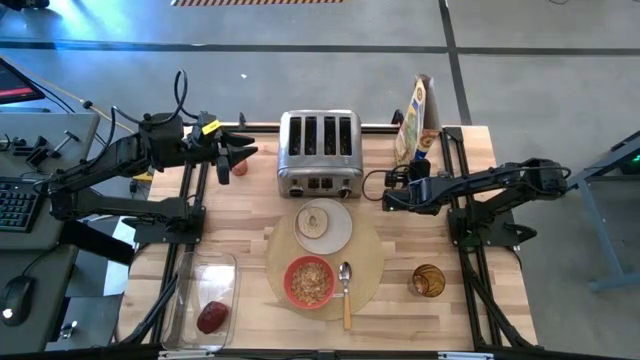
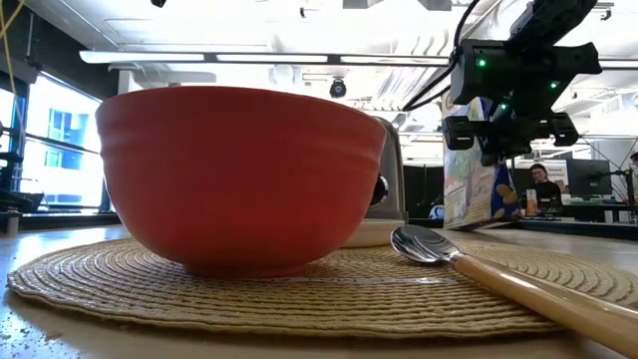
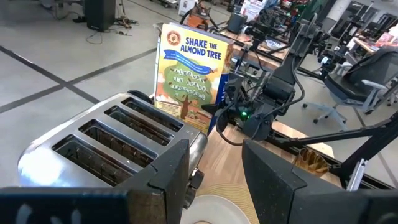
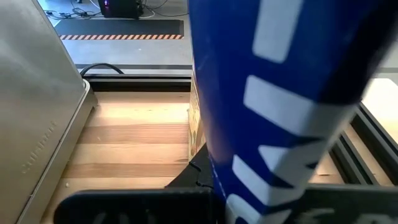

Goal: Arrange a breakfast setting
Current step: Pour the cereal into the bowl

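The round tan placemat point(image 1: 372, 262) lies at the table's near middle. On it rest the red bowl point(image 1: 310, 282), which holds cereal, and the wooden-handled spoon point(image 1: 346, 292), lying to the bowl's right. The small white plate point(image 1: 340, 232) sits at the mat's far edge with the round toast slice point(image 1: 320, 221) on it. The dark red fruit point(image 1: 212, 317) lies in the clear tub point(image 1: 200, 270) at the near left. My left gripper point(image 3: 214, 149) is open and empty, left of the toaster point(image 1: 320, 152). My right gripper point(image 1: 415, 170) is close against the cereal box point(image 4: 280, 112).
The silver four-slot toaster stands at the far middle. The cereal box point(image 1: 415, 115) stands upright at the far right edge. An amber glass point(image 1: 428, 280) stands right of the placemat. Bare wood lies between the tub and the mat.
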Controlling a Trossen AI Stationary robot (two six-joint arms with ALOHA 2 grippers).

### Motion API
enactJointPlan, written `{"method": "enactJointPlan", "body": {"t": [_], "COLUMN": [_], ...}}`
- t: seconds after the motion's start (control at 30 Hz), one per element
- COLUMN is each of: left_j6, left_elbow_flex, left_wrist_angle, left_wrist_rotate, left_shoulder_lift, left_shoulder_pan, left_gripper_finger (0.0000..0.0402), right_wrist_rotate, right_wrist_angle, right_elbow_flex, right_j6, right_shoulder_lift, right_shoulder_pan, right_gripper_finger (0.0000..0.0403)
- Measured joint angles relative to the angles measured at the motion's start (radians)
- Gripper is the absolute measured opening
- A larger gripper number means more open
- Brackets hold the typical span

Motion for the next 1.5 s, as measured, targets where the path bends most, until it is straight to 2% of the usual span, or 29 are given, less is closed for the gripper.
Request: {"method": "enactJointPlan", "body": {"t": [1.13, 1.5], "left_j6": [0.0, 0.0], "left_elbow_flex": [0.0, 0.0], "left_wrist_angle": [0.0, 0.0], "left_wrist_rotate": [0.001, 0.001], "left_shoulder_lift": [0.0, 0.0], "left_shoulder_pan": [0.0, 0.0], "left_gripper_finger": [0.0138, 0.0138], "right_wrist_rotate": [-0.162, -0.191], "right_wrist_angle": [0.003, -0.061], "right_elbow_flex": [0.001, 0.001], "right_j6": [0.063, 0.138], "right_shoulder_lift": [0.0, 0.0], "right_shoulder_pan": [0.0, 0.0], "right_gripper_finger": [0.0, 0.0006]}}
